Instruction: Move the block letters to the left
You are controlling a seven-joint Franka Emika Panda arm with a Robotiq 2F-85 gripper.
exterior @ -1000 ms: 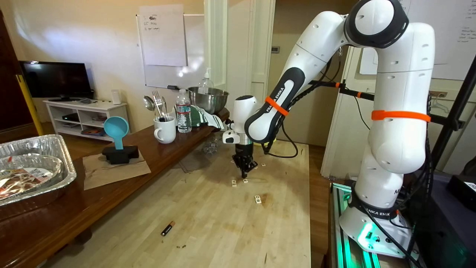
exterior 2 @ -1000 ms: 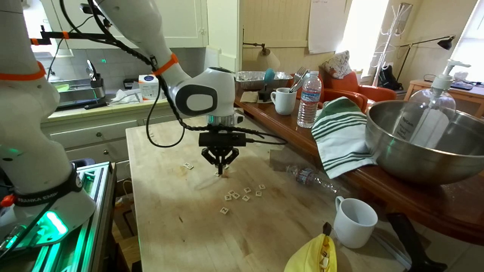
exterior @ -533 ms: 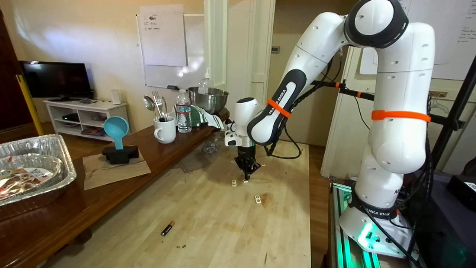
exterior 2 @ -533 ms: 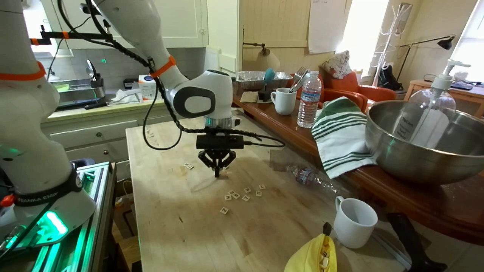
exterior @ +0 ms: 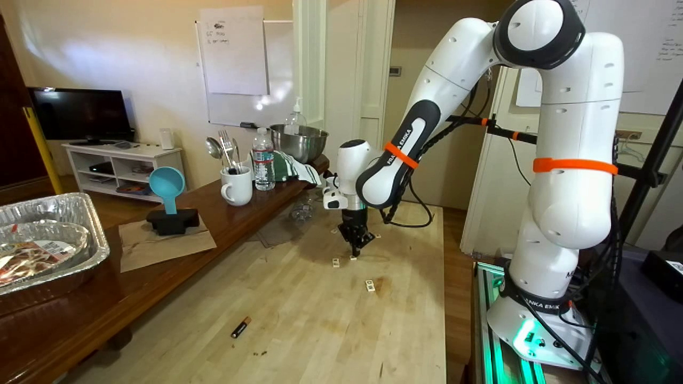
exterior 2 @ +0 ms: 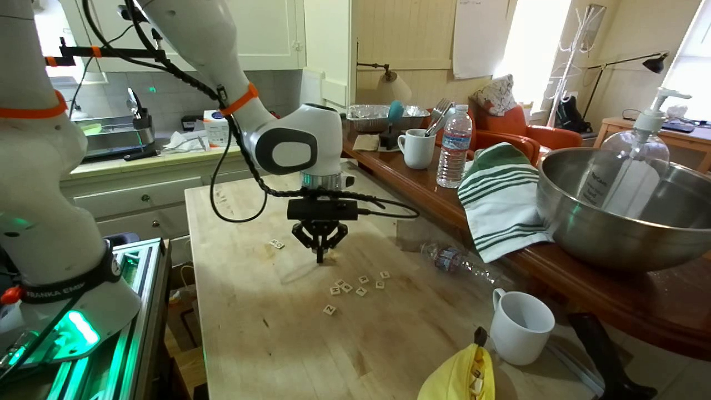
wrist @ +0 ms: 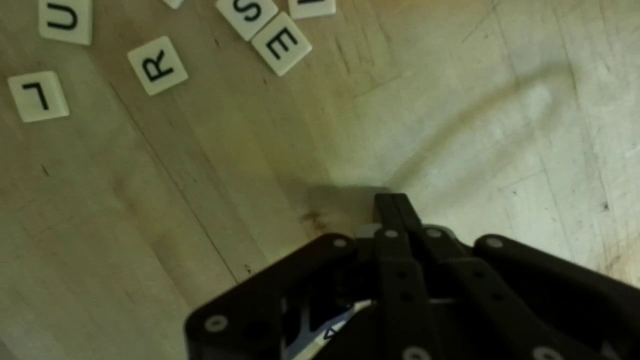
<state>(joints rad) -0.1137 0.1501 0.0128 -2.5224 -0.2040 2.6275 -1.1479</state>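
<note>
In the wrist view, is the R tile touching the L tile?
No, bare tabletop shows between the R tile and the L tile.

In an exterior view, most block letters (exterior 2: 346,288) lie on the table (exterior 2: 266,355) before the gripper (exterior 2: 320,260) — two to its left. To their right stands a mug (exterior 2: 519,339) — farther right, a bowl (exterior 2: 616,244).

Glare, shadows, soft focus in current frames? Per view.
In an exterior view, the window is blown out; in an exterior view, glare dots the whiteboard; in both exterior views, the base light glows green. Wrist view: dim, soft shadow beside the gripper, whose near parts look soft, yet block letters like R and E read clearly.
</note>
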